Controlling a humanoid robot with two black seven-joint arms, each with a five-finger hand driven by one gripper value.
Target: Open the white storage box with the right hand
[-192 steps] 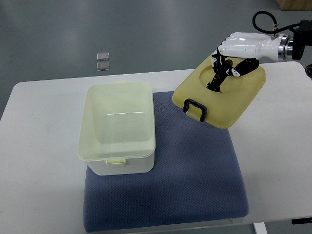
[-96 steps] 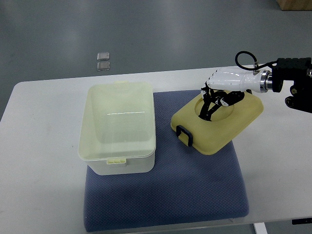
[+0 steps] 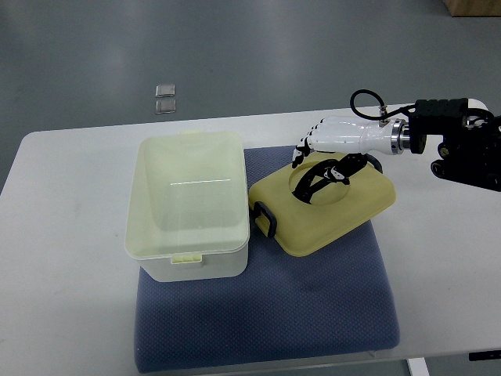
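Note:
The white storage box (image 3: pixel 188 258) stands open on the left part of a blue mat (image 3: pixel 313 313), and its inside looks empty. Its pale yellow lid (image 3: pixel 348 211) lies on the mat just right of the box, slightly tilted, with its black latch (image 3: pixel 263 219) close to the box's right wall. My right hand (image 3: pixel 319 163) reaches in from the right edge and sits over the lid's round recess. Its fingers are opening at the recess, letting go of the lid. The left arm does not show.
The mat lies on a white table (image 3: pixel 63 235) whose front edge runs along the bottom of the picture. Two small clear packets (image 3: pixel 164 99) lie on the grey floor beyond the table. The right arm's black forearm (image 3: pixel 462 141) hangs over the table's right side.
My right hand has carried the lid down and to the left, from raised over the table's back right to resting on the mat beside the box.

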